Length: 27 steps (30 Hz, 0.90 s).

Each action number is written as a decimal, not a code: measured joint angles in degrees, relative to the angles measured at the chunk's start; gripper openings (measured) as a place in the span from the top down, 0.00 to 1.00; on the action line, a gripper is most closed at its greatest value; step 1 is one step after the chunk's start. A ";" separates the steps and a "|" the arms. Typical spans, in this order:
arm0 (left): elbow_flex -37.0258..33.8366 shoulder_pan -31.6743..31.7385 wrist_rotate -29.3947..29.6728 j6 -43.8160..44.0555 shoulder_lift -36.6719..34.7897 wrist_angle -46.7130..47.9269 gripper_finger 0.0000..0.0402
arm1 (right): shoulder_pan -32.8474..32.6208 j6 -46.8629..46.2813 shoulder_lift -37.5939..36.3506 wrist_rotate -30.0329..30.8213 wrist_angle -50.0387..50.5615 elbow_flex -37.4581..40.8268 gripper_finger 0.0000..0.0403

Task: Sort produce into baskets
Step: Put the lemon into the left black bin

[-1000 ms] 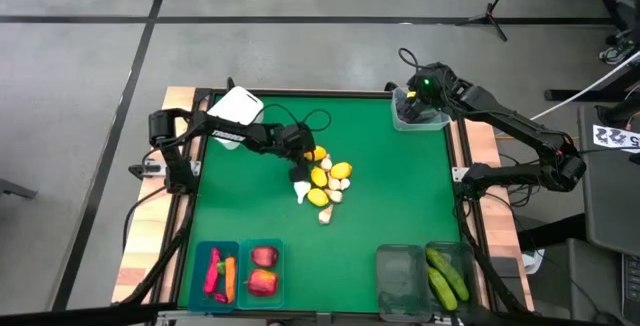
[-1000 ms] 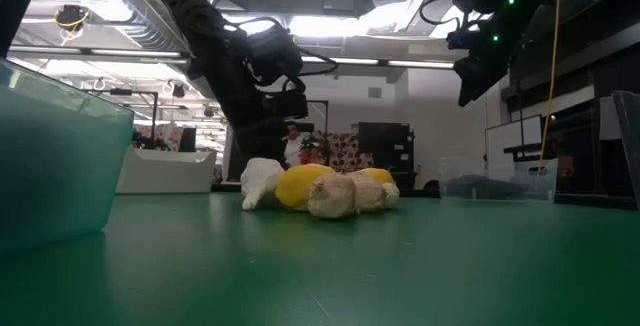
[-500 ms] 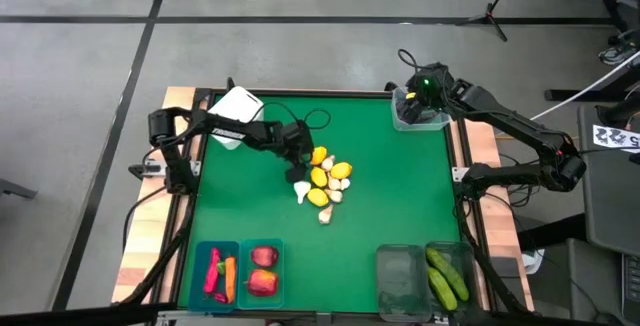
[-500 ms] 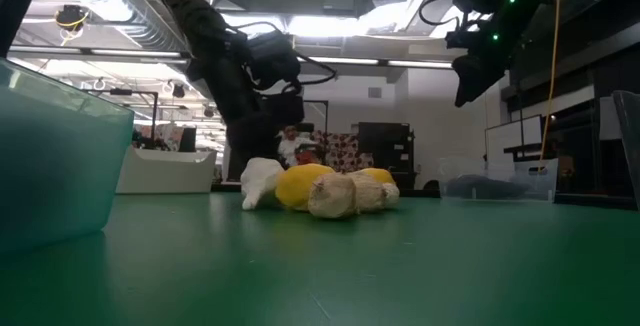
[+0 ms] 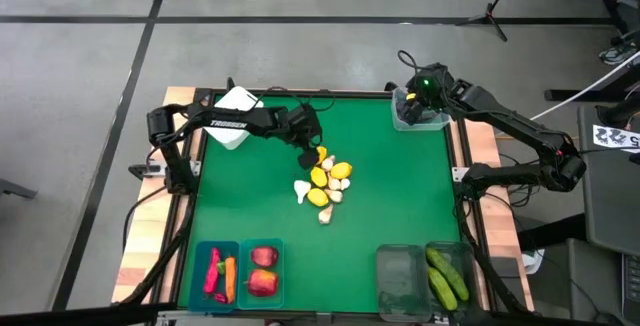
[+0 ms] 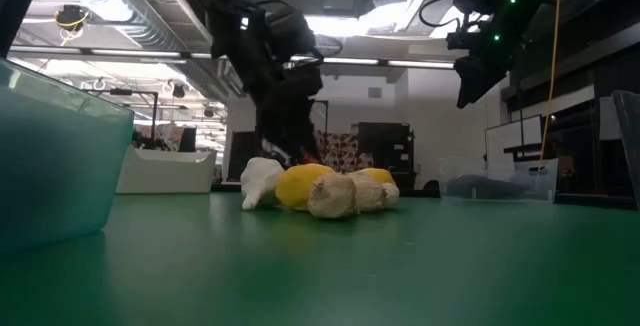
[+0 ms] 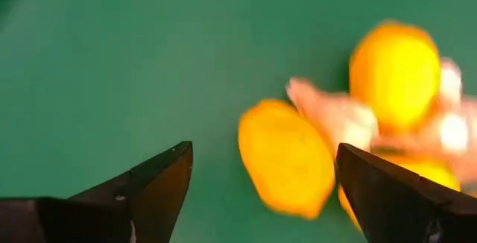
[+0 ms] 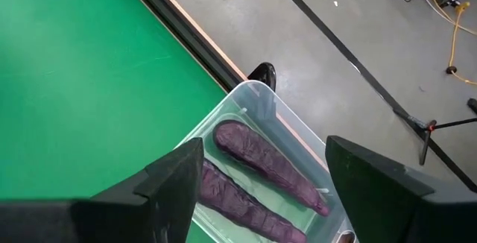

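Arms first: the left arm reaches in from the table's left edge, stretched across the green mat, and its left gripper [image 5: 313, 143] hangs right at the far end of the pile of lemons [image 5: 341, 171] and garlic bulbs [image 5: 302, 190] mid-table. Fingers [image 7: 160, 183] are spread with nothing between them, one lemon [image 7: 285, 158] lying just ahead on the mat. A second ago that gripper sat lower at the pile's far-left side, half closed; since then it's swung up and around and opened wide. The right gripper [image 8: 257, 176] hasn't budged, jaws released over the clear plastic tub [image 5: 405, 119] at the far right corner, two eggplants [image 8: 262, 159] inside.
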<state>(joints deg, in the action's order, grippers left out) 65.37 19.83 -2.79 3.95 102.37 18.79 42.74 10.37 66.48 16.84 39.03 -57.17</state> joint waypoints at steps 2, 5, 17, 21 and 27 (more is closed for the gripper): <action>0.06 -0.60 3.37 1.48 0.09 -2.41 0.19 | 0.00 -0.02 0.00 -0.02 0.08 0.00 0.30; 0.04 -1.55 7.57 2.52 1.26 -4.58 0.19 | 0.00 -0.01 0.00 -0.02 0.08 0.00 0.30; -0.06 -5.39 13.83 6.66 5.31 -4.44 0.19 | 0.00 -0.02 0.00 -0.03 0.08 0.00 0.30; -0.05 -6.05 15.28 6.64 5.29 -3.09 0.19 | 0.00 -0.66 0.00 -1.11 0.10 0.02 0.30; -0.07 -5.96 19.47 4.20 4.63 2.54 0.19 | 0.00 -1.28 0.00 -4.37 0.12 0.02 0.30</action>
<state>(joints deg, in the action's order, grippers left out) 65.30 13.87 16.68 8.16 107.00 21.33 42.74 9.09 66.48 12.47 39.15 -57.14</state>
